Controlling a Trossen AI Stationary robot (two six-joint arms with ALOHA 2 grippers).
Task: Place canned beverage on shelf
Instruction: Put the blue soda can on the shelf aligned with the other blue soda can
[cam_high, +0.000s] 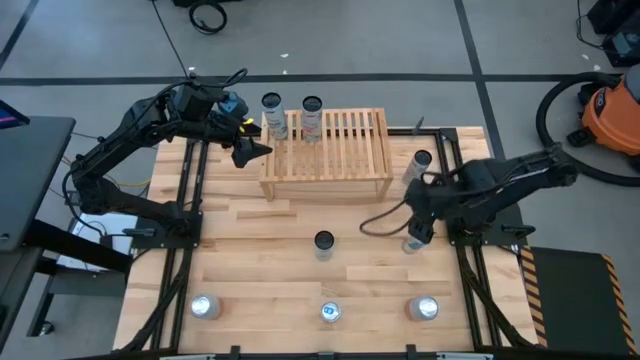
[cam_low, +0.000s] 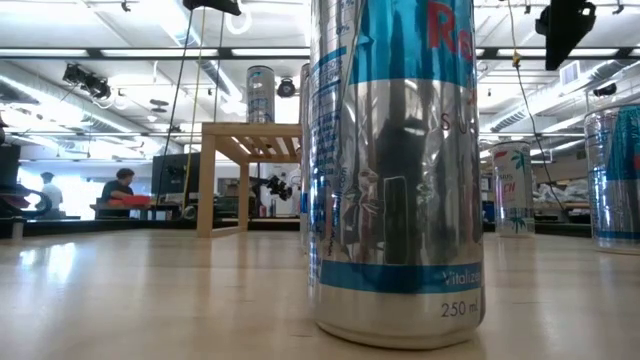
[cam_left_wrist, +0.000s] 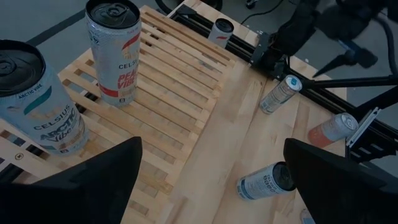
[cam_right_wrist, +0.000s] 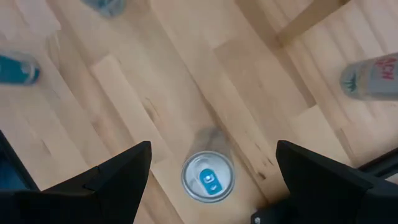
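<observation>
Closest to the low camera stands a silver-and-blue can (cam_low: 395, 170), the middle one of three along the near edge of the table (cam_high: 250, 260). It fills most of the height of that view and no arm is near it.

The can that matters now, in our judgement, is the blue-topped can (cam_right_wrist: 208, 176) on the right side of the table. It stands upright, so its long axis runs straight up. The right gripper (cam_right_wrist: 212, 149) hangs directly above it with its fingers spread and nothing between them. Looking down from that wrist, we see the lid squarely between the two fingers, so the coming move looks like a plain descent with little sideways correction. The right arm is clearly the nearer one to this can.

The shelf (cam_high: 325, 150) lies far and to the left of it. Two tall cans (cam_high: 290, 115) already stand at the shelf's far-left end, and the slats to their right are bare. Once the can is lifted, we expect a carry up and across to that free stretch.

The left gripper (cam_left_wrist: 212, 146) waits at the shelf's left end, fingers wide apart and empty.
</observation>
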